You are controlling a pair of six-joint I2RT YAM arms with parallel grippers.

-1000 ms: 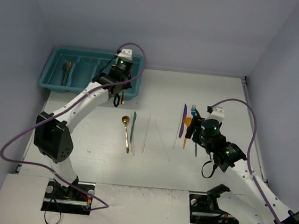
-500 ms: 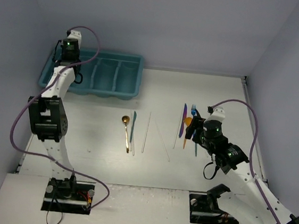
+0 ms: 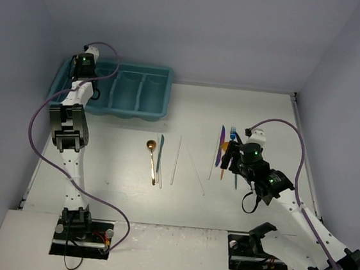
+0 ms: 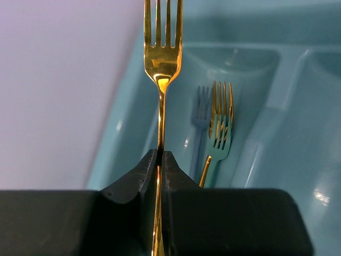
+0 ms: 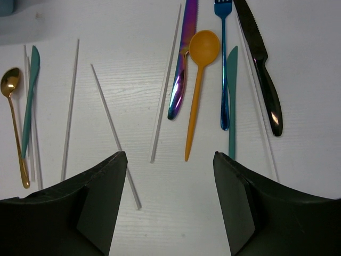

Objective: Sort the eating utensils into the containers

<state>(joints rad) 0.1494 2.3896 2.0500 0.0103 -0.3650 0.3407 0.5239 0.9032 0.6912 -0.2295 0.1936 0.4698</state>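
My left gripper (image 3: 84, 68) is over the left end of the teal tray (image 3: 147, 94). It is shut on a gold fork (image 4: 161, 64), tines pointing away, above the leftmost compartment (image 4: 160, 122). A blue fork, a teal fork and a gold fork lie in that compartment. My right gripper (image 5: 169, 156) is open and empty well above the table. Ahead of it lie an orange spoon (image 5: 200, 80), a purple knife (image 5: 184, 58), a blue fork (image 5: 224, 69), a teal knife (image 5: 232, 101) and a black knife (image 5: 264, 69).
A gold spoon (image 3: 152, 160), a second teal knife (image 3: 161, 149) and several pale translucent sticks (image 3: 177, 158) lie mid-table. The same spoon (image 5: 13, 117) and sticks (image 5: 114, 133) show in the right wrist view. Walls enclose the table on three sides.
My left arm has swung from the tray's right end to its left end and now holds the fork over the leftmost compartment. My right gripper has barely moved and stays open.
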